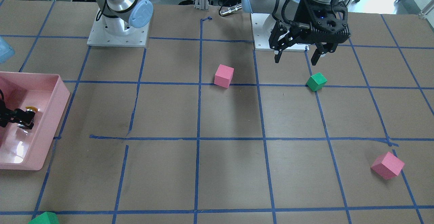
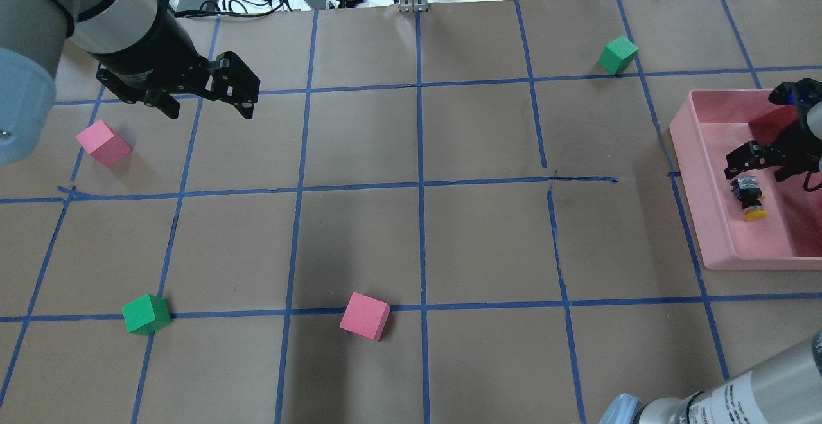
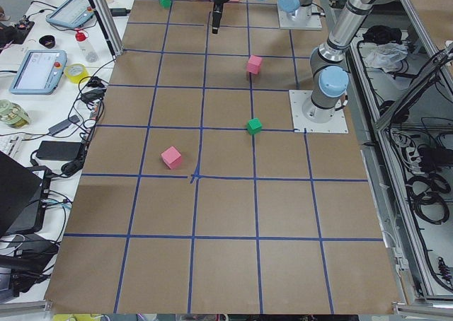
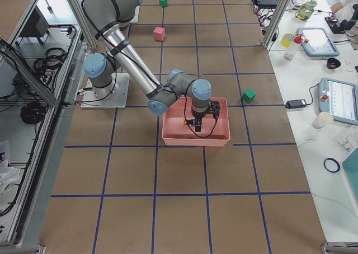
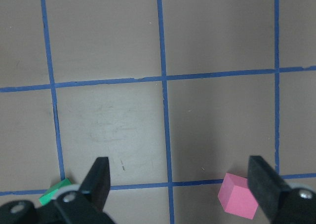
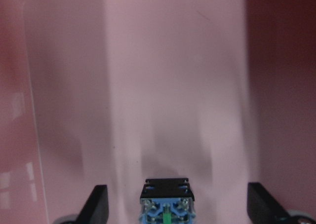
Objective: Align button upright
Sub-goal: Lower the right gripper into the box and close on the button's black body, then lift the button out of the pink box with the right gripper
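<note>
The button [image 2: 749, 198] lies on its side in the pink tray [image 2: 706, 154], with its yellow cap toward the robot and its silvery base away from it. The right wrist view shows its base end [image 6: 167, 202] low between the fingers. My right gripper [image 2: 756, 172] is open and hangs inside the tray just over the button, one finger on each side, not closed on it. The front-facing view shows it there too [image 1: 25, 118], with the yellow cap [image 1: 31, 108] beside it. My left gripper [image 2: 210, 114] is open and empty, raised above the table far from the tray.
Pink cubes [image 2: 103, 143] [image 2: 365, 316] and green cubes [image 2: 146, 314] [image 2: 618, 54] sit scattered on the taped brown table. The left wrist view shows a pink cube [image 5: 238, 203] and a green cube corner [image 5: 54, 193] below. The tray walls enclose the right gripper.
</note>
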`<state>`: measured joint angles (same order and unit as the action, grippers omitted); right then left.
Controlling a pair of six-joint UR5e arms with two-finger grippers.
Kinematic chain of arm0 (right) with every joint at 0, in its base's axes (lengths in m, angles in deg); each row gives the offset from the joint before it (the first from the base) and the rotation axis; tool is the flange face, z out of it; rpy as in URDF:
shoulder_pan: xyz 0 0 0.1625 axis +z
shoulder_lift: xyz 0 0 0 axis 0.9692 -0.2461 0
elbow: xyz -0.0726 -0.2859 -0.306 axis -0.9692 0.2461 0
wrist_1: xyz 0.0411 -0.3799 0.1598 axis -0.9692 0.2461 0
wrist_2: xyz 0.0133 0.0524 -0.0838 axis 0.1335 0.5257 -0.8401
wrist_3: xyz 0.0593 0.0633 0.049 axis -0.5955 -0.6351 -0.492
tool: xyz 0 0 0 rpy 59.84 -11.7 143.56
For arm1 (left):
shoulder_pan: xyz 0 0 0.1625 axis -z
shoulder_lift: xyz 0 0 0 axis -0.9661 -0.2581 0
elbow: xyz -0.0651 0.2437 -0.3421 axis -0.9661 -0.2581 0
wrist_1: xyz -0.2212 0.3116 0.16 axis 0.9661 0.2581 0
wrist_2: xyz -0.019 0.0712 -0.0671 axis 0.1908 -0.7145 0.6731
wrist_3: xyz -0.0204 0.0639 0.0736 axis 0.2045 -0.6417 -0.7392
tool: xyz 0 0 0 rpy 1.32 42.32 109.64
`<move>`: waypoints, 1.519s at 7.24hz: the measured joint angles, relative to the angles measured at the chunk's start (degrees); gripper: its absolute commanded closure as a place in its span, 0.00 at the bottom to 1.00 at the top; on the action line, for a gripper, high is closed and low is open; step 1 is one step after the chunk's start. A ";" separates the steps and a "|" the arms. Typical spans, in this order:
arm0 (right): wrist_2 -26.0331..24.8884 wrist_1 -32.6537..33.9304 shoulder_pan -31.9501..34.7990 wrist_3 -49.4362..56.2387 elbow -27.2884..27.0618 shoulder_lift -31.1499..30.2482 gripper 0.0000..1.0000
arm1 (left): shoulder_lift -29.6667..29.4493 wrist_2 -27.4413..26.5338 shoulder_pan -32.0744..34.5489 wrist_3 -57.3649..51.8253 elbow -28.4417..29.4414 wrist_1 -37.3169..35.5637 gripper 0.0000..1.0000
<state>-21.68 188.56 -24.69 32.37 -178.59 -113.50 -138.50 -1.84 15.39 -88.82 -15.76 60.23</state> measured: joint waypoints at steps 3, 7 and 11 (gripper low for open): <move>0.00 0.00 0.00 0.02 0.02 0.67 0.00 | 0.00 0.00 -0.01 0.00 0.00 0.00 0.00; -0.22 -0.11 0.00 0.08 -0.28 0.67 0.12 | 0.00 0.00 -0.03 0.00 0.00 0.00 0.00; -0.99 -0.38 0.00 1.11 -0.32 0.61 0.57 | 0.00 0.00 -0.05 0.00 0.00 0.00 0.00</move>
<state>-22.67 188.18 -24.69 33.49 -178.90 -112.90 -138.50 -1.84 15.35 -88.82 -15.76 60.23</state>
